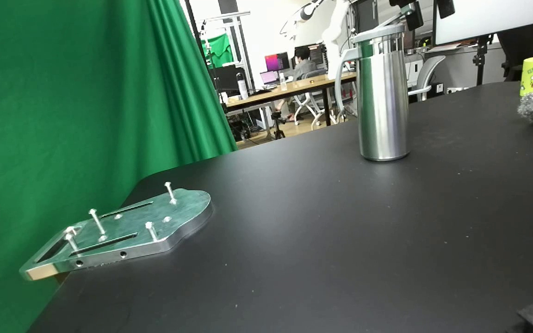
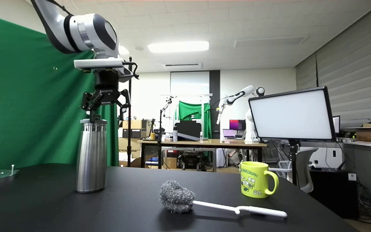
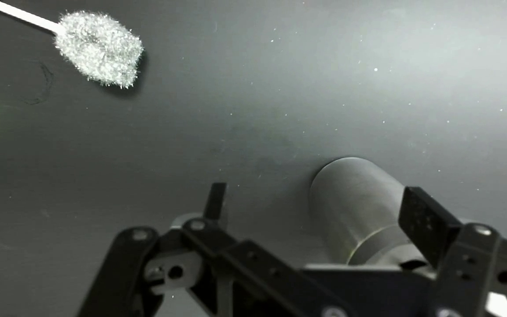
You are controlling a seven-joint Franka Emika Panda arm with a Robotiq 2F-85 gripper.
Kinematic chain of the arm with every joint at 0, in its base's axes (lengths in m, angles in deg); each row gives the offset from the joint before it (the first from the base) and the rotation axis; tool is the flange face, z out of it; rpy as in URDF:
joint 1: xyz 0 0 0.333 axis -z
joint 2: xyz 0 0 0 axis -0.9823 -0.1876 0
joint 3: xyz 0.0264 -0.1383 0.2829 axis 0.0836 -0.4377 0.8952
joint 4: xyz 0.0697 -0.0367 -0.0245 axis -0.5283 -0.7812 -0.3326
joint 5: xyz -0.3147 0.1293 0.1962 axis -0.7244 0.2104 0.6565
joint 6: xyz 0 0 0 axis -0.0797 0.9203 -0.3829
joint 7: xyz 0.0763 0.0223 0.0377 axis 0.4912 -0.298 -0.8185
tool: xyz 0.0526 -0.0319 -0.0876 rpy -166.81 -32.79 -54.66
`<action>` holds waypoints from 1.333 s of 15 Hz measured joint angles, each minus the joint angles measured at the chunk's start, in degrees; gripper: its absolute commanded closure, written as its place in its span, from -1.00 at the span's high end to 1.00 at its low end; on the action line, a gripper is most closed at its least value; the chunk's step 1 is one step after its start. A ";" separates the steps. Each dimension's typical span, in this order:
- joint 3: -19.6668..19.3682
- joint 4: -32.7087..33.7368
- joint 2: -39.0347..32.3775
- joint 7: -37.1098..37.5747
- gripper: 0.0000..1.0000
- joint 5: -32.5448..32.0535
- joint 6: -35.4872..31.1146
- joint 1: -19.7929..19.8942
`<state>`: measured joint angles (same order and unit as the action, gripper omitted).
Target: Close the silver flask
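The silver flask (image 1: pixel 382 99) stands upright on the black table, also in an exterior view (image 2: pixel 92 158) and the wrist view (image 3: pixel 352 193). Its grey handle (image 1: pixel 339 83) shows in an exterior view. A small lid flap (image 1: pixel 395 18) is tilted up from the flask's top, partly hidden by a finger. My gripper (image 2: pixel 106 118) is open just above the flask's top and holds nothing. One finger is over the top, close to the flap; I cannot tell whether they touch. The other finger is out beside the flask. In the wrist view the gripper (image 3: pixel 317 200) shows wide-set fingers.
A silver metal plate with pegs (image 1: pixel 155 212) lies at the table's edge near the green curtain (image 1: pixel 86 115). A steel-wool brush (image 2: pixel 176 197) with a white handle and a yellow-green mug (image 2: pixel 254 180) stand away from the flask. A light panel (image 2: pixel 291 114) is behind.
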<state>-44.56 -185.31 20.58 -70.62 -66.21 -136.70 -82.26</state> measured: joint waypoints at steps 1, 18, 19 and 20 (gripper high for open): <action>0.00 0.38 0.18 -0.02 1.00 -0.04 0.41 0.00; -0.04 5.52 1.64 -1.01 1.00 0.46 3.75 -0.03; 0.03 5.52 1.28 -1.01 1.00 0.65 3.28 -0.03; 0.13 5.52 0.98 -1.01 1.00 0.93 2.82 -0.04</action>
<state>-44.43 -179.78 21.56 -71.64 -65.28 -133.87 -82.29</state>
